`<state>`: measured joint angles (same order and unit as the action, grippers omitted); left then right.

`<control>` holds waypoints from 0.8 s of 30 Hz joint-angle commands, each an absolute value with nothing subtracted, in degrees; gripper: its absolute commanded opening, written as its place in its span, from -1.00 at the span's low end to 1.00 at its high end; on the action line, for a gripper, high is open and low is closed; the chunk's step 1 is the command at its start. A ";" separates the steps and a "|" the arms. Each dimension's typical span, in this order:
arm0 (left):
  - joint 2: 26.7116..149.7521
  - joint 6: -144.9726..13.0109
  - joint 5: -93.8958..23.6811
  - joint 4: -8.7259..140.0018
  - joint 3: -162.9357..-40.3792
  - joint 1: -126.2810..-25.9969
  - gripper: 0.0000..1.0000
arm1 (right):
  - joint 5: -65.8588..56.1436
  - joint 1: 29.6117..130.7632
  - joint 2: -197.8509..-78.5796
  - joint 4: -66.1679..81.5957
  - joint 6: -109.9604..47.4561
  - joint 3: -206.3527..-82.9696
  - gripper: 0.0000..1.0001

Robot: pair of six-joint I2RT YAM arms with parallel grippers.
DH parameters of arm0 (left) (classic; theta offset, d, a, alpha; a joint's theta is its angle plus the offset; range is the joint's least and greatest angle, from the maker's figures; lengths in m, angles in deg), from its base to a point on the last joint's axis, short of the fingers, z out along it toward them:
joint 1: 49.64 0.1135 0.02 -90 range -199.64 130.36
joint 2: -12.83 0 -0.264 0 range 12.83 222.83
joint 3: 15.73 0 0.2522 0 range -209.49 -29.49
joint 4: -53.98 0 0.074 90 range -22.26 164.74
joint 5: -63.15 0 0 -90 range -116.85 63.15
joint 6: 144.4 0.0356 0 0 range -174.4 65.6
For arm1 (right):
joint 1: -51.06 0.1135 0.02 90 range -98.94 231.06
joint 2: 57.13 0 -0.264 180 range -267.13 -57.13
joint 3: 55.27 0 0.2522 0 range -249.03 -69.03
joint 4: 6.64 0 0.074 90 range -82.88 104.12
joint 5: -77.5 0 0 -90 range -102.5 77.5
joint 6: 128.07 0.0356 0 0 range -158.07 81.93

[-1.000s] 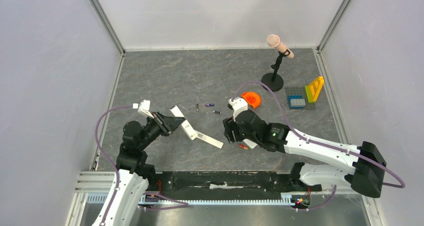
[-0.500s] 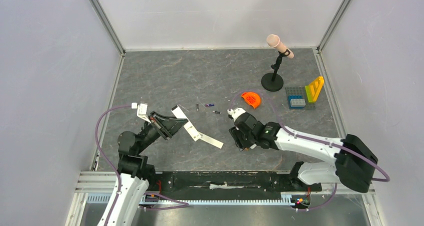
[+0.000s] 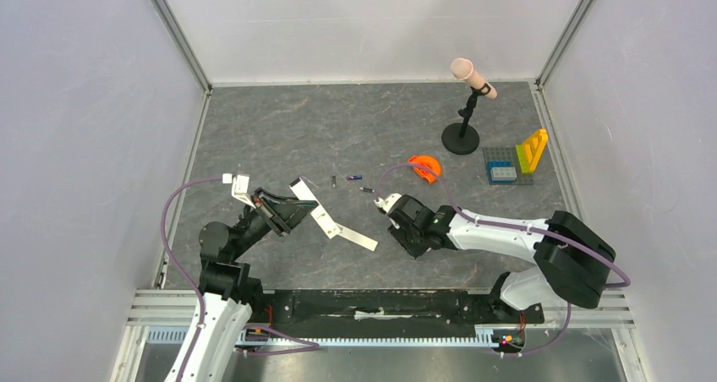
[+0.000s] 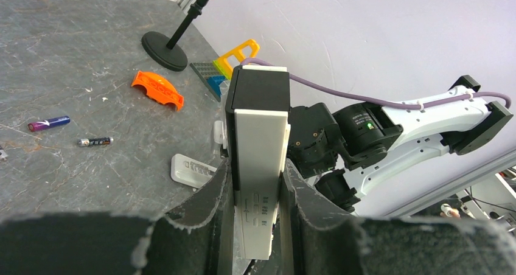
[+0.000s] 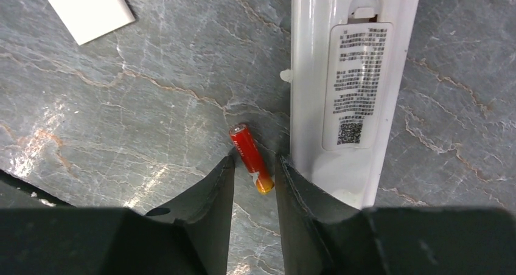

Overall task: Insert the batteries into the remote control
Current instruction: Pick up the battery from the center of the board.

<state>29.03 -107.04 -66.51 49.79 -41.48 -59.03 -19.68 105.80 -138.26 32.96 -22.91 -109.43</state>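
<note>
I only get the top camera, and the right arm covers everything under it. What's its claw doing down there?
Observer: The right gripper straddles an orange-red battery that lies flat on the table.
Operator: Is it pinching it?
Observer: It doesn't look like it. Thin slivers of table show between the battery and each finger.
Operator: Is anything else hiding under the arm?
Observer: Yes, a white piece with a printed label lies right beside the battery.
</note>
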 commanded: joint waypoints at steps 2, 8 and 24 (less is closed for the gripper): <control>28.67 -108.28 -67.45 47.78 -41.97 -58.78 -0.96 | -18.69 105.55 -140.72 31.69 -23.74 -110.34 -0.45; 28.67 -108.11 -66.72 48.73 -42.14 -58.78 -0.96 | -17.07 105.55 -139.03 31.57 -20.80 -111.16 -0.76; 27.95 -111.41 -69.47 40.19 -40.84 -58.78 -0.96 | -4.53 105.68 -114.08 8.33 -10.80 -109.37 -0.80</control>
